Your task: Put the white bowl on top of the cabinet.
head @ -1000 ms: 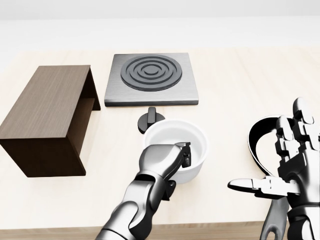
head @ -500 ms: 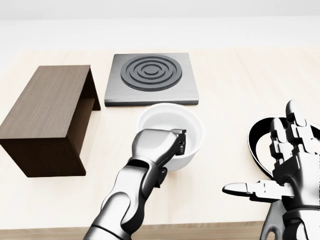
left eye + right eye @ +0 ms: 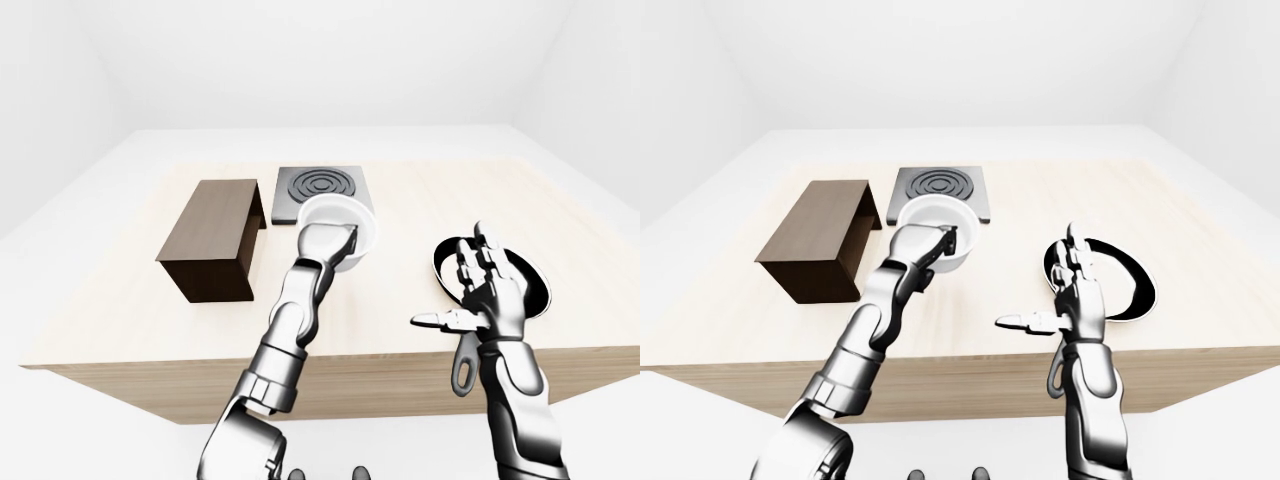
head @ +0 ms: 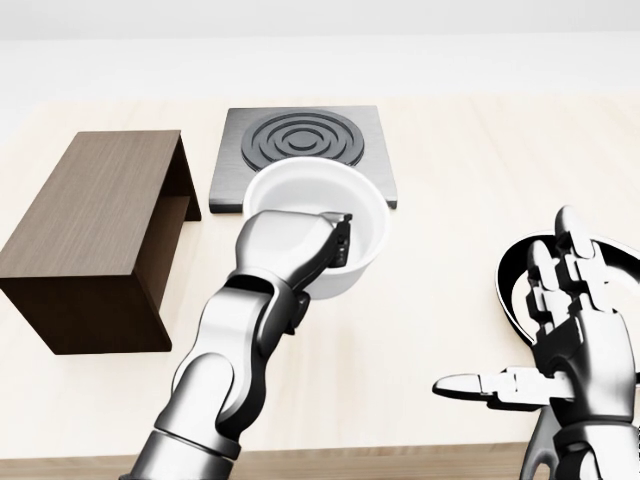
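White and round, the bowl (image 4: 325, 232) sits in the grip of the left hand (image 4: 290, 250), whose fingers (image 4: 340, 240) hook over the near rim and reach down inside while the rest of the hand presses against the outer wall. In the head view the bowl covers the lower edge of the hob (image 4: 305, 155), a grey square plate with dark rings that lies just beyond the fingertips. It seems to be lifted off the table (image 4: 450, 150), though no clear gap shows beneath it from this angle. To the left of the closed fingers, near but apart from them, stands the cabinet (image 4: 95, 235), a dark wooden box with its open side facing the bowl; its top carries nothing.

Over on the right, the right hand (image 4: 570, 340) holds nothing: its fingers (image 4: 560, 270) stand upright and spread, the thumb pointing out to the left. Behind those fingers lies a black pan (image 3: 535, 285) with a pale inside, partly hidden by the hand. Its handle (image 3: 467, 365) runs down below the palm to the near edge of the table in the left-eye view
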You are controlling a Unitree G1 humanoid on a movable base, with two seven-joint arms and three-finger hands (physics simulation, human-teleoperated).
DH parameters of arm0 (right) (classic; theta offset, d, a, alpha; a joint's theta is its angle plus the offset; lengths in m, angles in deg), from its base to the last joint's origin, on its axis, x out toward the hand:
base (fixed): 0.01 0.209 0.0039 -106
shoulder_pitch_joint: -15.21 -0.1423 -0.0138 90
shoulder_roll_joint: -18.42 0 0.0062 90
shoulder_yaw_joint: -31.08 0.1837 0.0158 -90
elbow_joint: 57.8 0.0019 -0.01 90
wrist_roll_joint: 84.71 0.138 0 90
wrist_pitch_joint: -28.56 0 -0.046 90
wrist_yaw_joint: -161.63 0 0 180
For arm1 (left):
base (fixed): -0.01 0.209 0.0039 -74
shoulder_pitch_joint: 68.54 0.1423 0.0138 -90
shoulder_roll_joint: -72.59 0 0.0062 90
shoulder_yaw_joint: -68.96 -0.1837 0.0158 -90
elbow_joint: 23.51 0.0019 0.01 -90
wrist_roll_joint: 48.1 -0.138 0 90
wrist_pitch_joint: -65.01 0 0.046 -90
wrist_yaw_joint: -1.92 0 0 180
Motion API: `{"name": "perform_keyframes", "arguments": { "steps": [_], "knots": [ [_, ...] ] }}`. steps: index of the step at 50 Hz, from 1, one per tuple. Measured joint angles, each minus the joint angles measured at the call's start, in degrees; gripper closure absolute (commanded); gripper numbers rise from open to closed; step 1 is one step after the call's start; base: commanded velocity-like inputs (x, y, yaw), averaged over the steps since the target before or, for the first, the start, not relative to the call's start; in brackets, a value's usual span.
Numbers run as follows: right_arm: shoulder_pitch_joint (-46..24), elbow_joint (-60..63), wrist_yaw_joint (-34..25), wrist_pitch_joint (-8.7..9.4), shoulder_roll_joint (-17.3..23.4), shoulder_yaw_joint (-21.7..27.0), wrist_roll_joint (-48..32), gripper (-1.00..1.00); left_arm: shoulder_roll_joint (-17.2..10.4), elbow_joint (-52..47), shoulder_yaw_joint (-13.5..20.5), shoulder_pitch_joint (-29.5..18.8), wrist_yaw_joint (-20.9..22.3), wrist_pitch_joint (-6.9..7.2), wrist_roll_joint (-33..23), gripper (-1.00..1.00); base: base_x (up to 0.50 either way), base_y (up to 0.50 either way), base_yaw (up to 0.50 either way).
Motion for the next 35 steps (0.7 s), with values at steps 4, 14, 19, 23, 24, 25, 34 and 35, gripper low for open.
{"name": "perform_keyframes", "arguments": {
  "steps": [4, 14, 19, 23, 24, 25, 34, 35],
  "knots": [
    [0.22, -0.01, -0.08, -0.22, -0.15, -0.29, -0.28, -1.00, -0.75, -1.60, 0.80, -0.95, 1.64, 0.00, -0.26, 1.00, 0.00, 0.00, 0.00],
    [0.67, -0.08, -0.22, -0.70, -0.47, -0.99, -0.95, -1.00, -2.46, -4.08, 2.30, -3.36, 3.86, 0.00, 0.10, 1.00, 0.00, 0.00, 0.00],
    [0.93, -0.11, -0.33, -0.98, -0.64, -1.36, -1.29, -1.00, -3.45, -5.15, 2.93, -4.59, 5.39, 0.00, 0.09, 1.00, 0.00, 0.00, 0.00],
    [1.14, -0.21, -0.39, -1.28, -0.79, -1.71, -1.62, -1.00, -4.39, -5.93, 3.53, -5.74, 6.79, 0.00, -0.02, 1.00, 0.00, 0.00, 0.00],
    [1.18, -0.26, -0.41, -1.36, -0.83, -1.80, -1.70, -1.00, -4.64, -6.13, 3.67, -6.02, 7.16, 0.00, -0.09, 1.00, 0.00, 0.00, 0.00],
    [1.22, -0.29, -0.42, -1.43, -0.86, -1.89, -1.77, -1.00, -4.88, -6.32, 3.82, -6.28, 7.51, 0.00, -0.16, 1.00, 0.00, 0.00, 0.00],
    [1.57, -0.59, -0.56, -2.03, -1.07, -2.47, -2.31, -1.00, -7.20, -7.80, 5.26, -8.60, 10.68, 0.00, -0.58, 1.00, 0.00, 0.00, 0.00],
    [1.61, -0.61, -0.58, -2.09, -1.09, -2.52, -2.35, -1.00, -7.46, -8.00, 5.41, -8.79, 11.04, 0.00, -0.66, 1.00, 0.00, 0.00, 0.00]
  ]
}}
